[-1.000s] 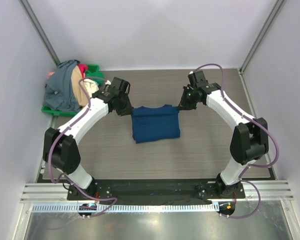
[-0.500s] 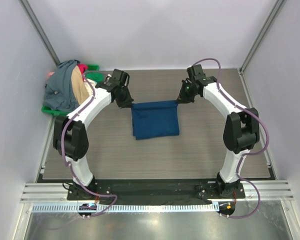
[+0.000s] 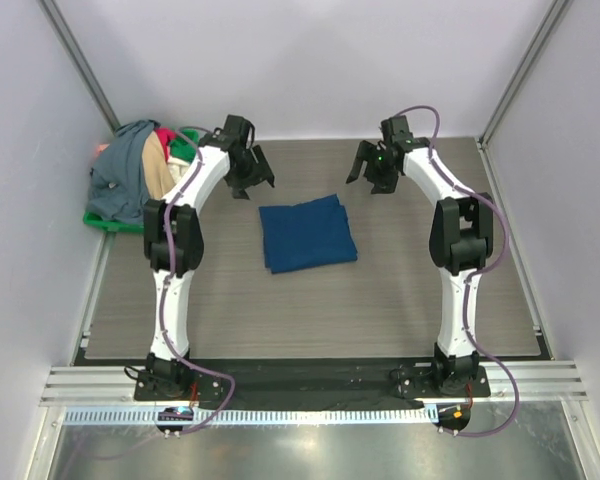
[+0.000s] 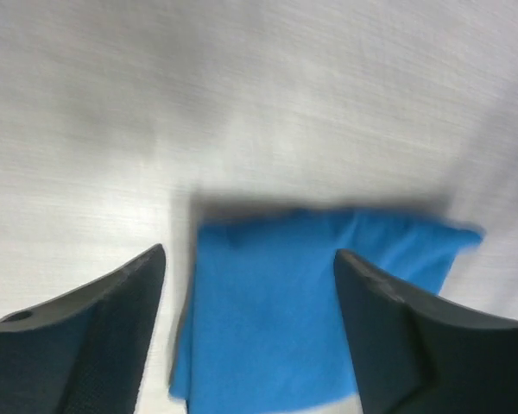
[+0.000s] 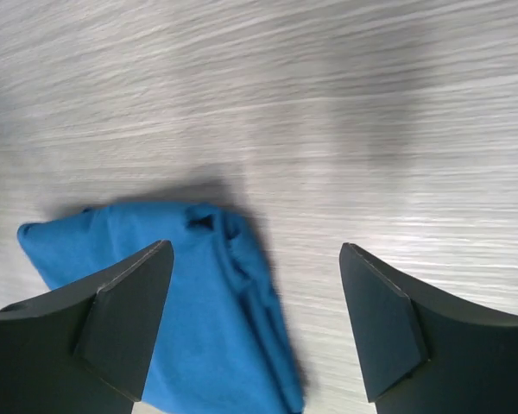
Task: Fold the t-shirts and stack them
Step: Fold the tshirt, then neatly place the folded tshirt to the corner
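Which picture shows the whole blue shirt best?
The top view. The folded blue shirt shows whole there, flat on the table. The left wrist view shows part of it, blurry. The right wrist view shows one end sharply.

the navy t-shirt lay folded into a flat, slightly skewed rectangle near the middle of the table. the other t-shirts sat crumpled in a heap at the far left corner, slate-grey draped over tan and pink.
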### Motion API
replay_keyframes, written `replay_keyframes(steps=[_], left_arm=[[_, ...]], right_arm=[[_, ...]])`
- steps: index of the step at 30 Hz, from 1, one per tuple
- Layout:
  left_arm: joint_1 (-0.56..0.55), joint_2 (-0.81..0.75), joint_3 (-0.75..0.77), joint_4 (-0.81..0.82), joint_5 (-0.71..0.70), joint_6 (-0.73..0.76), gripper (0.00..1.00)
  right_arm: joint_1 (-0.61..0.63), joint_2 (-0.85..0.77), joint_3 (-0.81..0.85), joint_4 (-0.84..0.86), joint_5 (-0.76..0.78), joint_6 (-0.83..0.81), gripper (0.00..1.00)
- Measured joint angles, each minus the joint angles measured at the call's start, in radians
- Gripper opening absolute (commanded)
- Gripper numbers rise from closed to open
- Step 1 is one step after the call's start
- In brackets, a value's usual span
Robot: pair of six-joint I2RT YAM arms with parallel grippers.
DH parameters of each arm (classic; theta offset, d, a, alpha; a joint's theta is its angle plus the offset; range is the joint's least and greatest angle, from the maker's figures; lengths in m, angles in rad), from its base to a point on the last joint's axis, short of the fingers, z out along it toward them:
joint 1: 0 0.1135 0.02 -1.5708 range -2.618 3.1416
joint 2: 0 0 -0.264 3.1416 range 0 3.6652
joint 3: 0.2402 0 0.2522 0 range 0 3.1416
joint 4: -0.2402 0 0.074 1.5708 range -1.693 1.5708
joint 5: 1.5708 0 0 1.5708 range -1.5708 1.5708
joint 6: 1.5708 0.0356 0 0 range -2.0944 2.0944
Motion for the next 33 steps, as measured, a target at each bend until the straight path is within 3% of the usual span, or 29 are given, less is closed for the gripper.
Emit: replay_keyframes(steps=[3,6,12,16,24,27,28,30,31,33], left_arm=[[0.034,0.106,0.158,-0.068,0.018,0.005,0.84],[0.055,0.084,0.137,-0.085,0.023,0.014,0.84],[0.042,-0.159,-0.143,-0.050,0.055,0.025,0.82],[0.023,-0.369,-0.375,-0.011,0.061,0.026,0.82],[0.010,-0.732,-0.723,0.021,0.013,0.032,0.80],[0.011,-0.870,-0.819,0.024,-0.037,0.049,0.81],[0.011,-0.906,-0.839,0.024,-0.055,0.055,0.81],[0.011,-0.980,-0.876,0.022,-0.095,0.071,0.81],[0.011,-1.012,-0.887,0.022,-0.113,0.078,0.81],[0.011,-1.074,-0.913,0.026,-0.143,0.090,0.81]], right_arm=[[-0.022,0.003,0.003,-0.006,0.000,-0.008,0.86],[-0.035,-0.061,-0.099,0.042,-0.009,-0.016,0.87],[-0.019,-0.187,-0.332,0.124,-0.121,-0.022,0.88],[-0.003,-0.157,-0.346,0.158,-0.177,-0.029,0.87],[0.041,-0.038,-0.322,0.194,-0.238,-0.050,0.74],[0.066,-0.017,-0.299,0.202,-0.243,-0.060,0.61],[0.076,-0.009,-0.292,0.204,-0.246,-0.066,0.46],[0.092,0.010,-0.284,0.208,-0.247,-0.075,0.33],[0.097,0.020,-0.282,0.211,-0.258,-0.074,0.20],[0.103,0.029,-0.280,0.212,-0.249,-0.079,0.10]])
